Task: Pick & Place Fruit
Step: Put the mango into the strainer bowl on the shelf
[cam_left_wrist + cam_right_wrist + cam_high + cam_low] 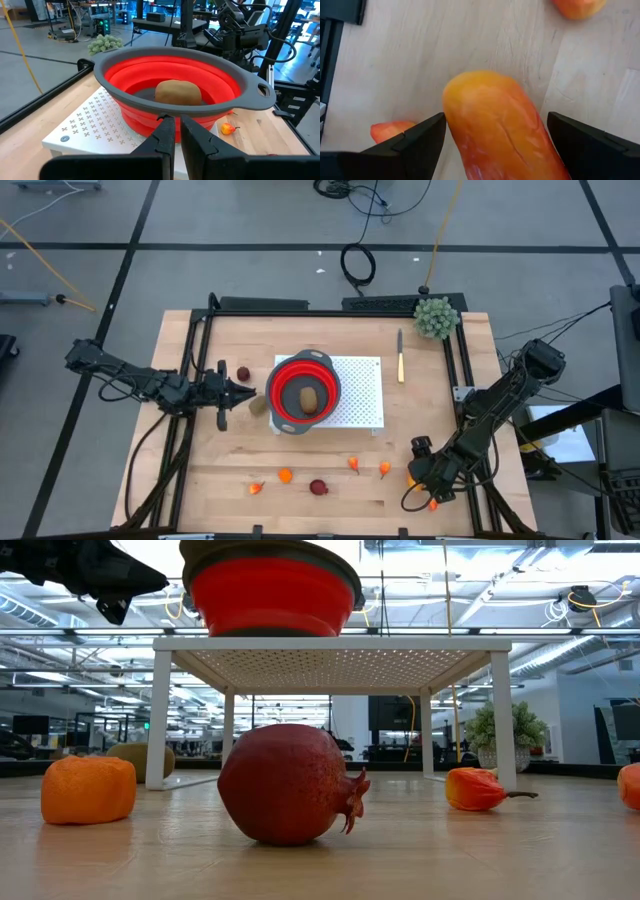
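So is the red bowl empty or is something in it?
Not empty. The red bowl holds one brown kiwi; it shows inside from above too.

1. bowl [302, 392]: red inside and on its walls, grey rim and handle tabs;
2. rack [360, 395] under it: white, perforated with a cross pattern; white legs in the low view;
3. kiwi [178, 93] in the bowl: plain brown;
4. pomegranate [288, 783]: dark red, faintly speckled;
5. oblong fruit [500, 132]: orange-yellow shading to red-orange;
6. small fruit [88, 790]: solid orange;
7. table [200, 470]: pale wood planks, black frame;
8. bushy ball [436, 318]: green;
9. both arms: dark.
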